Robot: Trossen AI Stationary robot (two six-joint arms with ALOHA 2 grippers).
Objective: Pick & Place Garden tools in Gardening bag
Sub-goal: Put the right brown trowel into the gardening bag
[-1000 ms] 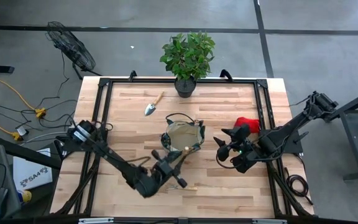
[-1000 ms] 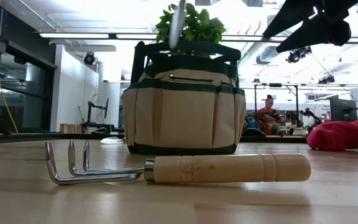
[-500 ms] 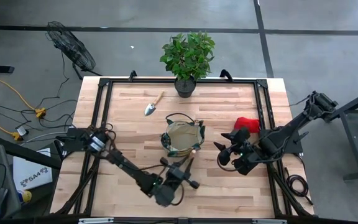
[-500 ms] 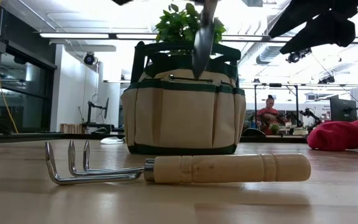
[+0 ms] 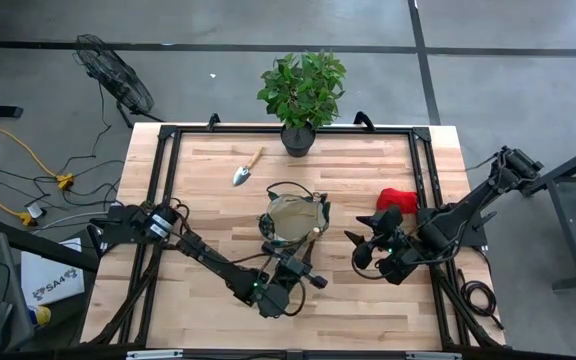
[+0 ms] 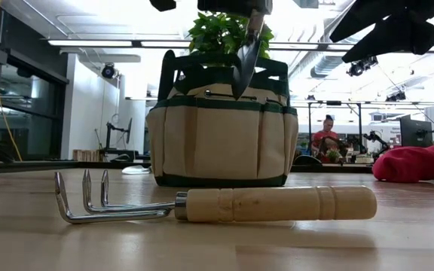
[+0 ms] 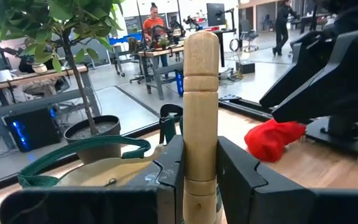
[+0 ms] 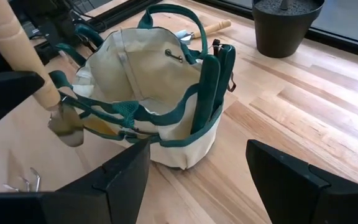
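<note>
Tan canvas with dark green trim, the gardening bag (image 5: 293,221) stands open mid-table. Just in front of it the left gripper (image 7: 194,171) clamps a trowel (image 6: 246,53) by its pale wooden handle (blade down, tip over the bag's near rim). The right gripper (image 5: 368,240), fingers spread and empty, hovers beside the bag, near the red bundle (image 5: 396,197)

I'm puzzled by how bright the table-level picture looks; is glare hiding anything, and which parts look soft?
Low view: ceiling lights wash out the room behind the gardening bag, leaving the right end effector a dark silhouette; the hand fork up close stays readable. Left wrist view: the trowel handle is sharp, the background workshop softer.
</note>
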